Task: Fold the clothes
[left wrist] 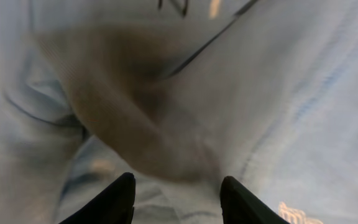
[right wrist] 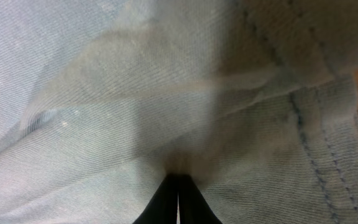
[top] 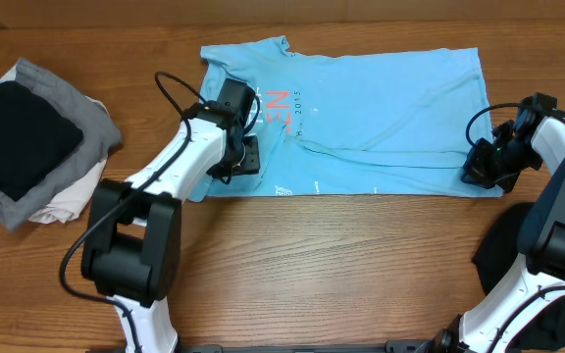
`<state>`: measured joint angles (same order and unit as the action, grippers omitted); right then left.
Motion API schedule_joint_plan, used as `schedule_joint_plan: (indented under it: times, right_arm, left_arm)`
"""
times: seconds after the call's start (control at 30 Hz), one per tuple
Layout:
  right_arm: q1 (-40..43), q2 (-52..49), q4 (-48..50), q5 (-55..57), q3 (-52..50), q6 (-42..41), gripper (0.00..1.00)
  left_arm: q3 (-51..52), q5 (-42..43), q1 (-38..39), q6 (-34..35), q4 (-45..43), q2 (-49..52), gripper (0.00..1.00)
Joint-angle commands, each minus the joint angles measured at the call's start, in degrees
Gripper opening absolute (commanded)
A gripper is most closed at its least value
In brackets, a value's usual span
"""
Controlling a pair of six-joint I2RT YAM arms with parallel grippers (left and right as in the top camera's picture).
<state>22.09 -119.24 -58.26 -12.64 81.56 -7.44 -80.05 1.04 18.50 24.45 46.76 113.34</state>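
Both arms are white shells over black joints. The left arm (top: 179,157), by the T-shirt's (top: 390,98) lettered end, rises from a bulky black base and trails a thin black cable (top: 165,88). The right arm (top: 557,186), at the T-shirt's far end, carries a similar cable loop (top: 479,123). The left gripper (left wrist: 176,205) and right gripper (right wrist: 178,202) have black, tapered fingers (left wrist: 114,202).

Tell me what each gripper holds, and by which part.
Right gripper is shut on the T-shirt, pinching a fold near its stitched hem at the lower right corner. Left gripper stands open over the T-shirt, holding nothing.
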Motion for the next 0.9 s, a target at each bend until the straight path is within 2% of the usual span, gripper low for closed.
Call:
schedule_joint_plan:
  times: [0.0, 0.07, 0.27, 0.5, 0.53, 0.57, 0.6, 0.63, 0.7, 0.77, 0.87]
  right_arm:
    - [-0.1, -0.6, -0.1, 1.0, -1.7, 0.4, 0.06]
    - [-0.1, -0.6, -0.1, 1.0, -1.7, 0.4, 0.06]
    - [-0.1, -0.6, -0.1, 1.0, -1.7, 0.4, 0.06]
    - [-0.1, -0.6, -0.1, 1.1, -1.7, 0.4, 0.06]
    - [-0.1, -0.6, 0.0, 1.1, -1.7, 0.4, 0.06]
    - [-0.1, -0.6, 0.1, 1.1, -1.7, 0.4, 0.06]
    - [-0.1, -0.6, 0.1, 1.2, -1.7, 0.4, 0.06]
    - [-0.1, -0.6, 0.1, 1.2, -1.7, 0.4, 0.06]
    - [-0.1, -0.6, 0.1, 1.2, -1.7, 0.4, 0.06]
    - [-0.1, -0.6, 0.1, 1.2, -1.7, 0.4, 0.06]
    - [-0.1, -0.6, -0.1, 1.2, -1.7, 0.4, 0.06]
  left_arm:
    - [1.2, 1.7, 0.2, 5.8, -2.6, 3.7, 0.41]
    - [1.2, 3.9, 0.2, 5.8, -4.7, 4.2, 0.04]
    - [-3.9, 8.7, -2.3, 5.8, -3.3, 3.3, 0.04]
    - [-11.5, 8.9, -9.5, 5.9, -2.5, 2.5, 0.04]
    - [-11.5, 9.1, -10.2, 6.3, -3.2, 2.5, 0.09]
    - [-11.5, 9.1, -10.8, 6.5, -3.7, 2.6, 0.2]
    - [-11.5, 9.1, -11.3, 6.4, -3.8, 2.6, 0.45]
    - [-11.5, 9.1, -11.5, 6.3, -3.7, 2.6, 0.55]
    - [-11.5, 9.6, -11.6, 5.3, -3.2, 2.6, 0.67]
    - [-11.5, 11.0, -11.6, 4.7, -2.0, 2.6, 0.67]
    - [-11.5, 14.6, -11.6, 4.0, 1.9, 2.6, 0.59]
